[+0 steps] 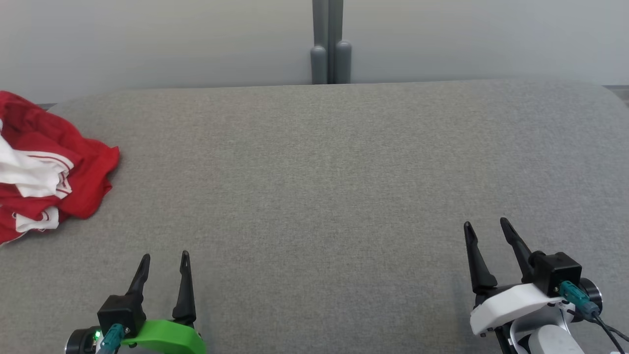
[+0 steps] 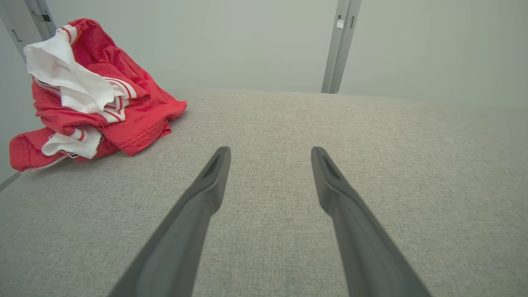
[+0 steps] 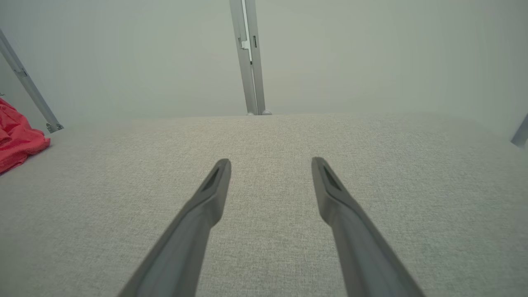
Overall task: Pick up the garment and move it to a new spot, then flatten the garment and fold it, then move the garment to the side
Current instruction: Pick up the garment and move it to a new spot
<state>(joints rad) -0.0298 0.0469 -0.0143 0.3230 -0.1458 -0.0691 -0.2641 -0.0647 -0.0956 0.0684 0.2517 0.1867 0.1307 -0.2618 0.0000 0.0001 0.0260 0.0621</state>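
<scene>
A crumpled red garment (image 1: 54, 167) with white panels and red-and-white striped trim lies in a heap at the far left edge of the grey fabric table (image 1: 324, 172). The left wrist view has the garment (image 2: 95, 95) at upper left, and the right wrist view catches a red corner of the garment (image 3: 16, 138) at its left edge. My left gripper (image 1: 164, 259) hovers low near the front left, open and empty, well short of the heap. My right gripper (image 1: 486, 225) is in the air at the front right, open, nothing between its fingers.
A grey upright post (image 1: 330, 44) stands behind the table's far edge, against a pale wall. A slanted metal strut (image 3: 29, 86) rises at the back left in the right wrist view.
</scene>
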